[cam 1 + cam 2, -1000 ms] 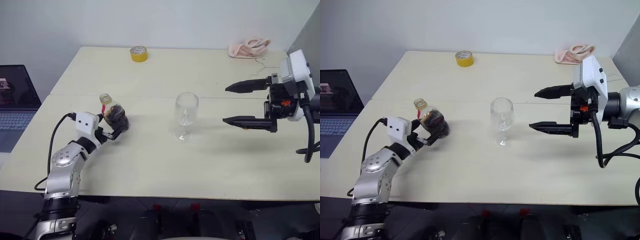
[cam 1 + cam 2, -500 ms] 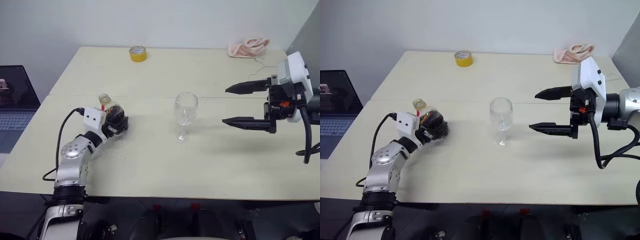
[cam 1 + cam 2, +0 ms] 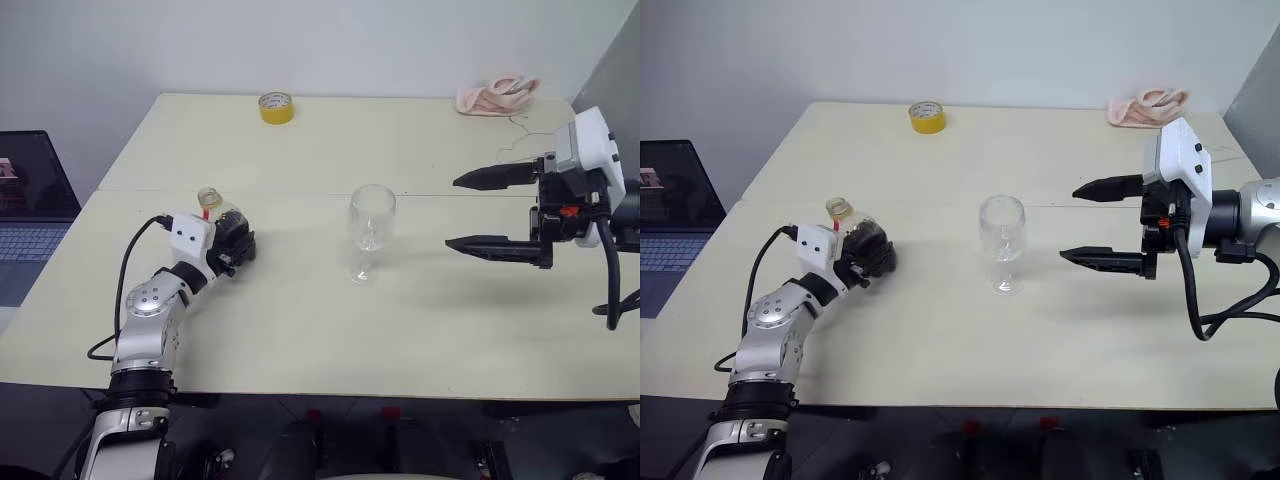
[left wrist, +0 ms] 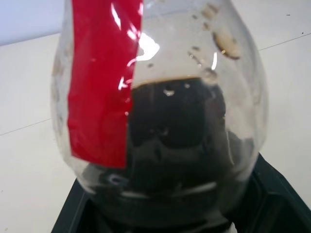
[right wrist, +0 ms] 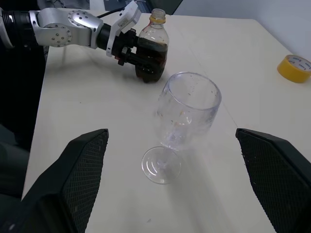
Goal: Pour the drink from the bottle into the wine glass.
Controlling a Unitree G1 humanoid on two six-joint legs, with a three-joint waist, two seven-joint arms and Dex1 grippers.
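The bottle (image 5: 153,41) stands upright on the left part of the table, small and clear with a red strip and a yellow-orange ring round its open neck. The dark drink (image 4: 175,141) fills about its lower half. My left gripper (image 3: 238,245) reaches in level from the near side, its black fingers shut around the bottle's rounded body. The empty wine glass (image 3: 371,228) stands upright mid-table, to the right of the bottle. My right gripper (image 3: 451,211) hovers above the table to the right of the glass, open wide and pointing at it, holding nothing.
A yellow tape roll (image 3: 276,107) lies at the table's far edge and a pink cloth (image 3: 497,94) at the far right corner. An open laptop (image 3: 30,200) stands off the table's left side. A seam (image 3: 300,193) crosses the table behind the glass.
My left gripper's fingers have closed in around the bottle's body. The right arm and the wine glass have stayed where they were.
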